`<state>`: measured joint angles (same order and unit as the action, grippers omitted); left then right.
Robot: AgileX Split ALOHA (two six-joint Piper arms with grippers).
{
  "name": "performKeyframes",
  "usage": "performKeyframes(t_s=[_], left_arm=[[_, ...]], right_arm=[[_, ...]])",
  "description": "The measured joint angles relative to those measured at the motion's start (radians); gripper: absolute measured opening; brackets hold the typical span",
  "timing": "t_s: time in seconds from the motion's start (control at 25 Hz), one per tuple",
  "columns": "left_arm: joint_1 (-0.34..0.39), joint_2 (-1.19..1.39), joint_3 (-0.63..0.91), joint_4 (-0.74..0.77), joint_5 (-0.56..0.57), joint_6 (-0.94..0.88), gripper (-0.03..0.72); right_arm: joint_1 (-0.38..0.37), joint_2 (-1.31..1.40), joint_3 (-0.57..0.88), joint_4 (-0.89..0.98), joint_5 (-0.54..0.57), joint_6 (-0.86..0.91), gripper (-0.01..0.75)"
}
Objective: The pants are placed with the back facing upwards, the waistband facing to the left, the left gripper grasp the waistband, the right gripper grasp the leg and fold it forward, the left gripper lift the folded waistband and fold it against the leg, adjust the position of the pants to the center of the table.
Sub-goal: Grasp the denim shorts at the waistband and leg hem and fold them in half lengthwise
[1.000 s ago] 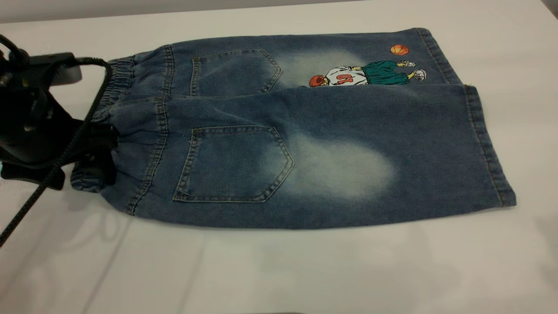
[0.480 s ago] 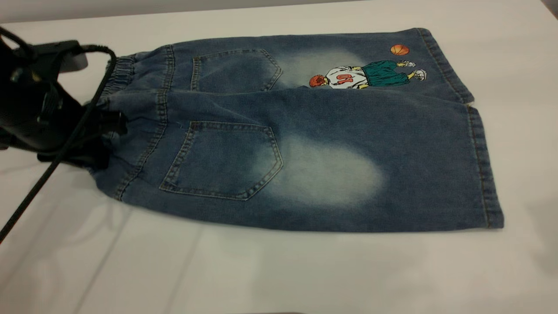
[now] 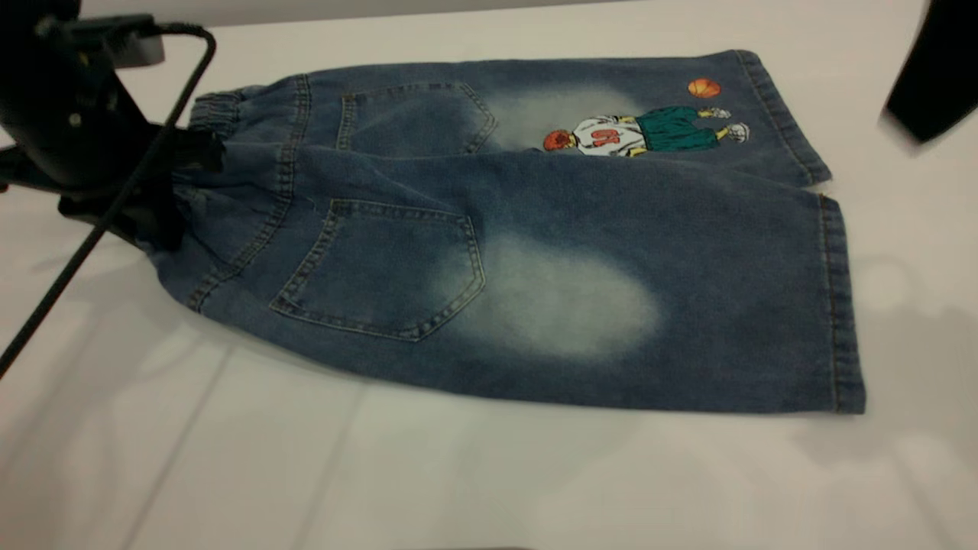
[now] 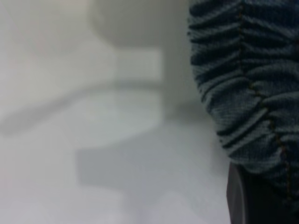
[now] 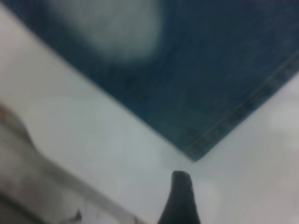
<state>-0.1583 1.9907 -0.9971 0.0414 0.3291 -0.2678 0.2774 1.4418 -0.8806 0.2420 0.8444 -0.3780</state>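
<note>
The pants (image 3: 535, 229) lie back up on the table (image 3: 458, 473), with the waistband (image 3: 221, 114) to the left. My left gripper (image 3: 183, 164) is shut on the near part of the waistband (image 4: 243, 84), and the gathered cloth rises off the table there. The wide leg (image 3: 688, 321) with the pale patch lies nearest, and the cartoon-print leg (image 3: 649, 130) lies behind it. My right gripper (image 3: 921, 84) hangs blurred at the upper right, apart from the pants. Its wrist view shows one black finger (image 5: 180, 198) above the bare table, near the leg's hem corner (image 5: 198, 149).
A black braided cable (image 3: 92, 237) runs from the left arm down toward the table's front left. White tabletop stretches in front of the pants and to their right.
The left gripper has moved back and up with the waistband, swinging the near waist side away from the front edge. The right arm has come into view at the upper right.
</note>
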Motion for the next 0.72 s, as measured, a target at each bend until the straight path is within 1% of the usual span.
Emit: performKeyframes(t_s=[0.08,0.2,0.44,0.72], left_arm=[[0.0,0.001,-0.03,0.0,0.047,0.007,0.094],[0.0,0.001,-0.068,0.0,0.079,0.022,0.094],[-0.001,0.002,-0.108,0.0,0.113,0.027,0.093],[-0.001,0.002,-0.109,0.0,0.123,0.027,0.093]], right_arm=[[0.04,0.069,-0.002,-0.018,-0.01,0.016,0.5],[0.078,0.154,-0.004,-0.029,-0.053,0.047,0.5],[0.082,0.292,-0.004,-0.051,-0.105,0.081,0.5],[0.082,0.412,0.008,-0.063,-0.15,0.098,0.5]])
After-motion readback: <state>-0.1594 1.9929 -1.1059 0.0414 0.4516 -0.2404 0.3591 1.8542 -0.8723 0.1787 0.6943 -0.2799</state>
